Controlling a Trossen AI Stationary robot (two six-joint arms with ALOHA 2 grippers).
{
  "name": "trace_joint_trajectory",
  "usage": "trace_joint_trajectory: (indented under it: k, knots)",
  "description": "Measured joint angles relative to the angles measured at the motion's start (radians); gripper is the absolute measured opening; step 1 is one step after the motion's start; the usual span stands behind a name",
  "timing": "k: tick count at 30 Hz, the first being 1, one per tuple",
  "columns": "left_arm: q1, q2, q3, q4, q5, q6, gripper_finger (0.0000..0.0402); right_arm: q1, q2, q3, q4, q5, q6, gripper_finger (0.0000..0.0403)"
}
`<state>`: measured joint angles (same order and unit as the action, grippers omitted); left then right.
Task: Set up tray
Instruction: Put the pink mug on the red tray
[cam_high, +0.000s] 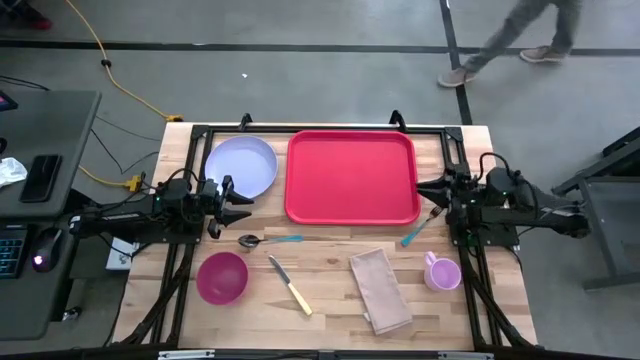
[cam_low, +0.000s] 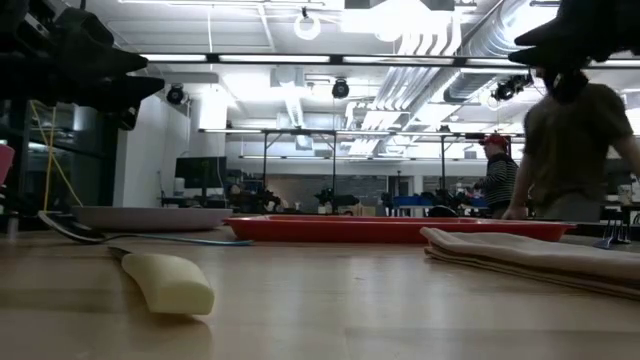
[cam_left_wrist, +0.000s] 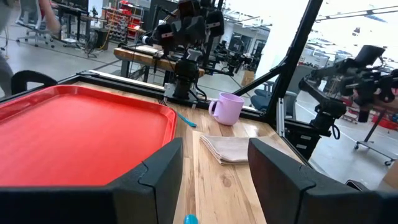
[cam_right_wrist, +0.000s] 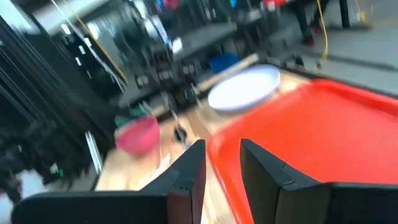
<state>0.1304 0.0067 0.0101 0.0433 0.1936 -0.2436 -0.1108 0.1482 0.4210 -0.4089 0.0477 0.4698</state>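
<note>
The red tray (cam_high: 352, 177) lies flat on the wooden table, at its far middle; it also shows in the left wrist view as the tray (cam_left_wrist: 74, 137) and in the right wrist view as the tray (cam_right_wrist: 311, 137). My left gripper (cam_high: 228, 200) hovers open off the tray's left side, next to a lavender plate (cam_high: 240, 166); its fingers (cam_left_wrist: 155, 180) have nothing between them. My right gripper (cam_high: 432, 190) hangs off the tray's right side, above the table, its fingers (cam_right_wrist: 186, 174) apart with a narrow empty gap.
In front of the tray lie a blue-handled spoon (cam_high: 268, 240), a yellow-handled knife (cam_high: 290, 287), a pink bowl (cam_high: 222, 277), a folded tan napkin (cam_high: 380, 290), a lavender mug (cam_high: 442, 272) and a blue-handled fork (cam_high: 420, 228). A person (cam_high: 520, 35) walks beyond the far edge.
</note>
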Motion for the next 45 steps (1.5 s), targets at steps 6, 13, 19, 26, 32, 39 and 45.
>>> trace_joint_trajectory:
  k: [6,13,19,26,32,39,45]
  knots:
    - [0.000,0.000,0.000,0.000,0.000,0.000,0.0211,0.000,0.204,0.253,-0.286,-0.039,-0.084,0.0078]
    - [0.000,0.000,0.000,0.000,0.000,0.000,0.0211,0.000,0.435,0.521,-0.610,-0.181,-0.188,0.0078]
    - [0.000,0.000,0.000,0.000,0.000,0.000,0.0211,0.000,0.549,0.649,-0.806,-0.317,-0.201,0.0078]
    - [0.000,0.000,0.000,0.000,-0.006,0.000,0.0211,0.000,0.571,0.677,-0.962,-0.439,-0.198,0.0078]
    - [0.000,0.000,0.000,0.000,-0.006,0.000,0.0211,0.000,0.572,0.677,-1.029,-0.456,-0.198,0.0078]
    - [0.000,0.000,0.000,0.000,-0.005,0.000,0.0211,0.020,0.651,0.677,-1.042,-0.490,-0.239,0.0078]
    - [0.000,0.000,0.000,0.000,-0.005,0.000,0.0211,0.141,0.773,0.677,-1.046,-0.495,-0.234,0.0078]
